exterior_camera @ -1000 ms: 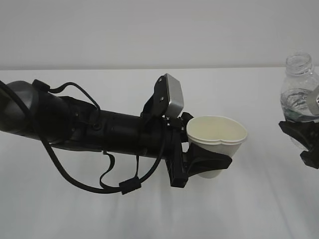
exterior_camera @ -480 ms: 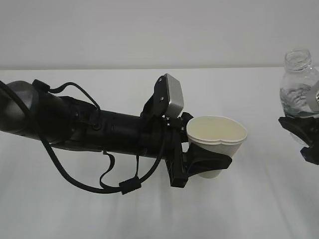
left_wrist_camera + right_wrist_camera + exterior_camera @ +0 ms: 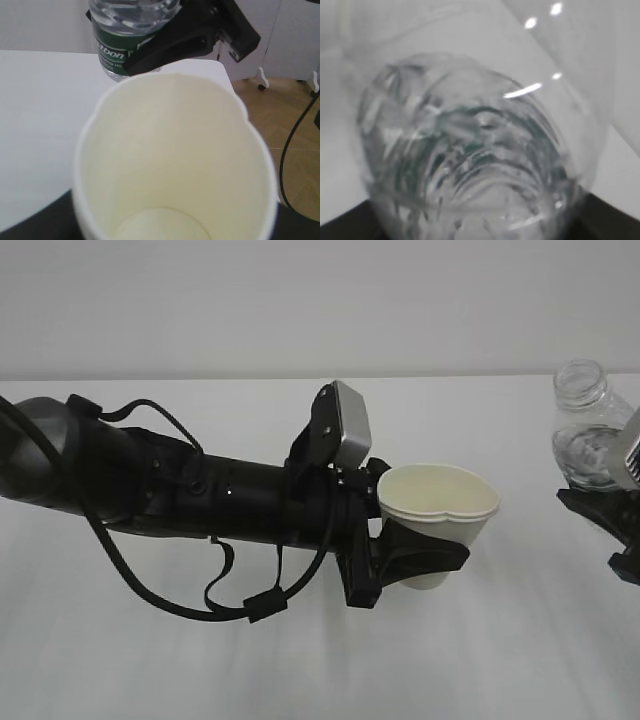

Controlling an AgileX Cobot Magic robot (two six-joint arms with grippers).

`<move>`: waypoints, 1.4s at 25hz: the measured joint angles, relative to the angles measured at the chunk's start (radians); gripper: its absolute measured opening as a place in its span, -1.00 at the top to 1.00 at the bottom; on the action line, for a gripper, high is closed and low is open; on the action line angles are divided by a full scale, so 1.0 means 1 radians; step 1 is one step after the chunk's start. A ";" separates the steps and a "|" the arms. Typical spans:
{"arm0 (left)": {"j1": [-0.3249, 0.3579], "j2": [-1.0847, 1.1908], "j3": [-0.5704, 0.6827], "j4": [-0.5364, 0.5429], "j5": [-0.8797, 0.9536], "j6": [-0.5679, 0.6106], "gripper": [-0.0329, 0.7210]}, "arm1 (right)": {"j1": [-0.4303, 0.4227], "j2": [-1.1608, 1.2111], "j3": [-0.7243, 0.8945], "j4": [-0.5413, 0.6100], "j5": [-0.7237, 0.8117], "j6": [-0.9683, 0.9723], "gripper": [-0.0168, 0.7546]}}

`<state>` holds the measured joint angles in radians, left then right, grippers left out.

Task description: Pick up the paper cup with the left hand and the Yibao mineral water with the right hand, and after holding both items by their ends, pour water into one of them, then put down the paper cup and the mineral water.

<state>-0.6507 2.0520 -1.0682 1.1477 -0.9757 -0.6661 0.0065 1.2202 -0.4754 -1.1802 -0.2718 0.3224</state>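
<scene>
My left gripper (image 3: 424,560) is shut on the lower part of the paper cup (image 3: 438,502) and holds it upright above the table, mouth up. In the left wrist view the cup (image 3: 175,150) fills the frame, and I see nothing in it down to its pale bottom. At the right edge my right gripper (image 3: 608,528) is shut on the Yibao mineral water (image 3: 588,435), a clear capless bottle leaning slightly left. Its green label (image 3: 116,50) and the black right gripper (image 3: 192,37) show beyond the cup's rim. The bottle (image 3: 470,150) fills the right wrist view.
The white table (image 3: 500,660) spreads under both arms, with a plain wall behind. Past the table's far corner the left wrist view shows wooden floor (image 3: 295,130), a black cable (image 3: 287,150) and white caster legs (image 3: 261,79).
The bottle has tilted slightly left toward the cup. The left arm and the cup have barely shifted.
</scene>
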 joint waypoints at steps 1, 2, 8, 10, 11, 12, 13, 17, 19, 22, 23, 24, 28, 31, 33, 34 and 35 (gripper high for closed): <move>0.000 0.000 -0.003 0.000 0.000 -0.001 -0.22 | 0.000 0.000 0.000 -0.008 -0.002 0.000 -0.24; 0.000 0.000 -0.003 0.000 0.000 -0.004 -0.22 | 0.000 0.000 0.000 -0.016 -0.002 0.000 -0.24; -0.009 0.000 -0.003 0.000 0.000 -0.008 -0.22 | 0.000 0.000 0.000 -0.040 0.009 0.000 -0.24; -0.020 0.000 -0.005 0.000 0.008 -0.010 -0.22 | 0.000 0.000 0.000 -0.056 0.013 0.000 -0.24; -0.027 0.000 -0.010 0.002 0.024 -0.010 -0.22 | 0.000 0.000 -0.001 -0.062 0.017 0.000 -0.24; -0.037 0.000 -0.015 0.004 0.045 -0.012 -0.22 | 0.000 0.000 -0.002 -0.070 0.020 0.000 -0.24; -0.044 0.000 -0.022 0.006 0.058 -0.012 -0.22 | 0.000 0.000 -0.005 -0.076 0.022 0.000 -0.24; -0.064 0.002 -0.044 0.008 0.074 -0.012 -0.22 | 0.000 0.000 -0.012 -0.106 0.033 0.000 -0.24; -0.064 0.002 -0.056 0.008 0.076 -0.012 -0.22 | 0.000 0.000 -0.012 -0.115 0.053 0.000 -0.24; -0.064 0.002 -0.067 0.004 0.078 -0.009 -0.22 | 0.000 0.000 -0.012 -0.122 0.062 0.000 -0.24; -0.064 0.002 -0.067 0.004 0.081 -0.005 -0.22 | 0.000 0.000 -0.012 -0.126 0.063 0.000 -0.24; -0.064 0.002 -0.067 0.004 0.086 -0.001 -0.22 | 0.000 0.000 -0.012 -0.132 0.063 0.000 -0.24; -0.064 0.002 -0.067 0.004 0.094 0.010 -0.22 | 0.000 0.000 -0.012 -0.162 0.063 0.000 -0.24; -0.064 0.002 -0.067 0.004 0.096 0.014 -0.22 | 0.000 0.000 -0.012 -0.171 0.063 0.000 -0.24; -0.064 0.002 -0.067 0.004 0.096 0.014 -0.22 | 0.000 0.000 -0.012 -0.178 0.063 0.000 -0.24; -0.064 0.002 -0.067 0.004 0.096 0.014 -0.22 | 0.000 0.000 -0.012 -0.186 0.063 0.000 -0.24; -0.064 0.002 -0.067 0.004 0.096 0.014 -0.22 | 0.000 0.000 -0.012 -0.194 0.063 0.000 -0.24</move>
<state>-0.7148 2.0538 -1.1350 1.1520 -0.8794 -0.6525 0.0065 1.2202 -0.4876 -1.3740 -0.2086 0.3224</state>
